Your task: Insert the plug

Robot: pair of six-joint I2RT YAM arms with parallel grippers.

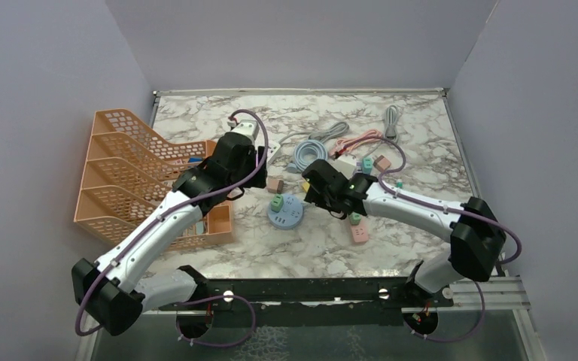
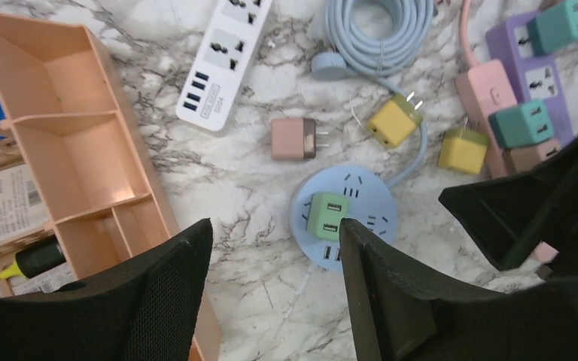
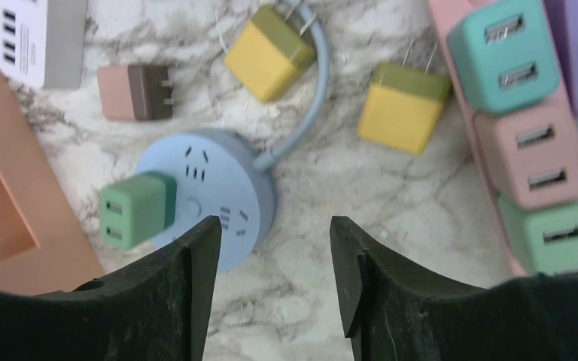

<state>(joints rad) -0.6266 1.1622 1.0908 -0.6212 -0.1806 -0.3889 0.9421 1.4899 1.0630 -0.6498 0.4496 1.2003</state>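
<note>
A green USB plug (image 1: pixel 277 201) stands plugged in on a round blue socket hub (image 1: pixel 290 216) at the table's middle; the plug shows in the left wrist view (image 2: pixel 327 214) on the hub (image 2: pixel 361 195) and in the right wrist view (image 3: pixel 137 208) on the hub (image 3: pixel 218 180). A brown-pink plug (image 2: pixel 293 138) lies loose behind the hub. Two yellow plugs (image 3: pixel 271 53) (image 3: pixel 403 107) lie beside the hub's cable. My left gripper (image 2: pixel 275 248) is open and empty above the table, left of the hub. My right gripper (image 3: pixel 275 233) is open and empty, just right of the hub.
An orange mesh organizer (image 1: pixel 132 177) stands at the left. A white power strip (image 2: pixel 222 60), a coiled blue cable (image 2: pixel 380 30), and a pink strip (image 3: pixel 451 45) carrying teal, pink and green plugs lie behind and to the right. A purple strip (image 2: pixel 534 75) lies beside it.
</note>
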